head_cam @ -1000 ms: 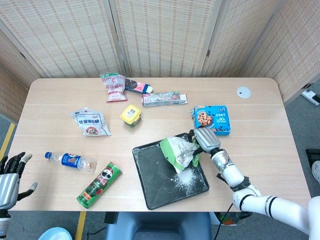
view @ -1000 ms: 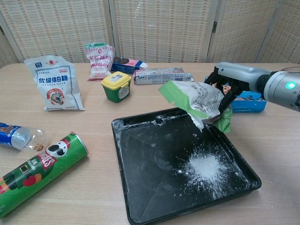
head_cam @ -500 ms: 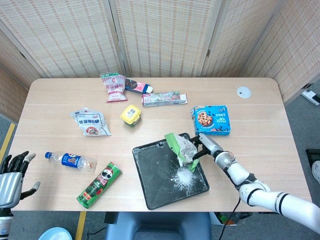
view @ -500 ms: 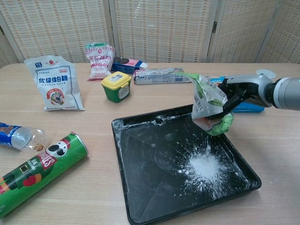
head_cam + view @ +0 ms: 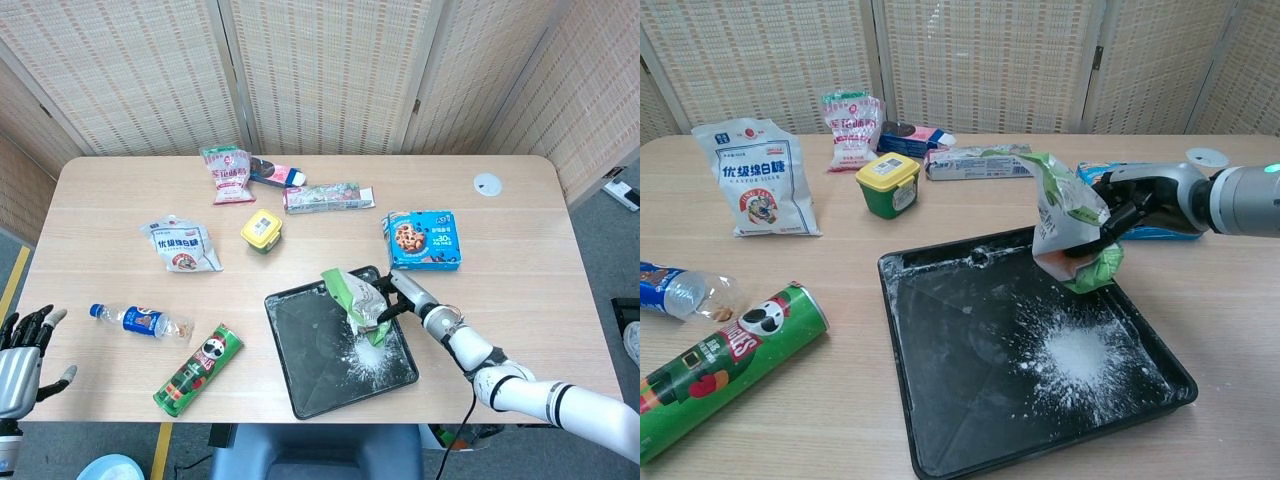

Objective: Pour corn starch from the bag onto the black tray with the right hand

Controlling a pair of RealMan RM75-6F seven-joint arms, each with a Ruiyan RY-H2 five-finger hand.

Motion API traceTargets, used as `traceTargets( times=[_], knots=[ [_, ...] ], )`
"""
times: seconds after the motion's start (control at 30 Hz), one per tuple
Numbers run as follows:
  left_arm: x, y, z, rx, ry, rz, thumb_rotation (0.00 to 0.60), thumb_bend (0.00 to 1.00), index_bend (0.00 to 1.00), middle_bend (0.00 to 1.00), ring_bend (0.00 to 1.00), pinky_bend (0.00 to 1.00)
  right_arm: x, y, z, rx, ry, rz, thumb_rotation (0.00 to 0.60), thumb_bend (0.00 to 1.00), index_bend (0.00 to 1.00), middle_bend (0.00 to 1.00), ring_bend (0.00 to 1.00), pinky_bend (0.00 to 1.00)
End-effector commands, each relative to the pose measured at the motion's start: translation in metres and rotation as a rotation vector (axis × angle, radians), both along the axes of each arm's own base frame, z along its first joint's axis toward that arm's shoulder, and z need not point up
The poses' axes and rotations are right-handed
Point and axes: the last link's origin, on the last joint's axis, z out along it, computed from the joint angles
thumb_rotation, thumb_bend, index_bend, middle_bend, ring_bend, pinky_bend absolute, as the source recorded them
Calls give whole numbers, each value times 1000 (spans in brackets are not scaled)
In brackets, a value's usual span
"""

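Note:
My right hand point(image 5: 400, 294) point(image 5: 1132, 203) grips the green and white corn starch bag point(image 5: 357, 299) point(image 5: 1067, 232) over the right half of the black tray point(image 5: 305, 385) point(image 5: 940, 400). The bag stands nearly upright, its base just above the tray floor. A white heap of starch point(image 5: 368, 356) point(image 5: 1077, 350) lies on the tray below and in front of the bag, with powder scattered around it. My left hand point(image 5: 20, 352) hangs at the table's near left edge with its fingers spread and nothing in it; the chest view does not show it.
A green chips can point(image 5: 198, 369) point(image 5: 715, 366) and a water bottle point(image 5: 138, 321) point(image 5: 678, 291) lie left of the tray. A blue cookie box point(image 5: 424, 239) sits just behind my right hand. A yellow-lidded tub point(image 5: 262, 231) point(image 5: 888, 184), sugar bag point(image 5: 183, 247) and other packets lie farther back.
The bag has swung from tilted mouth-down to nearly upright and shifted slightly left over the tray. The starch heap grew. My left hand stays put.

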Motion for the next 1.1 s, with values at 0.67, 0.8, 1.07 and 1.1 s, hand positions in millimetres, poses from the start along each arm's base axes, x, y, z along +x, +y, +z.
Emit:
traceTargets(
  times=[0.67, 0.8, 1.07, 1.1],
  knots=[
    [5, 2, -3, -13, -1, -11, 600, 291, 172, 124, 132, 0, -59, 3, 36, -26, -108, -224, 600, 185, 599, 429, 458, 185],
    [8, 3, -5, -21, -1, -19, 600, 291, 171, 124, 133, 0, -69, 3, 33, -18, -84, -232, 600, 185, 583, 404, 437, 171],
    [11, 4, -5, -21, 0, -23, 600, 291, 171, 124, 133, 0, -87, 2, 28, -66, -37, -203, 600, 184, 575, 401, 445, 171],
    [11, 3, -6, -22, -1, -24, 600, 291, 171, 124, 133, 0, -89, 2, 27, -70, -30, -200, 600, 185, 575, 402, 449, 171]
  ],
)
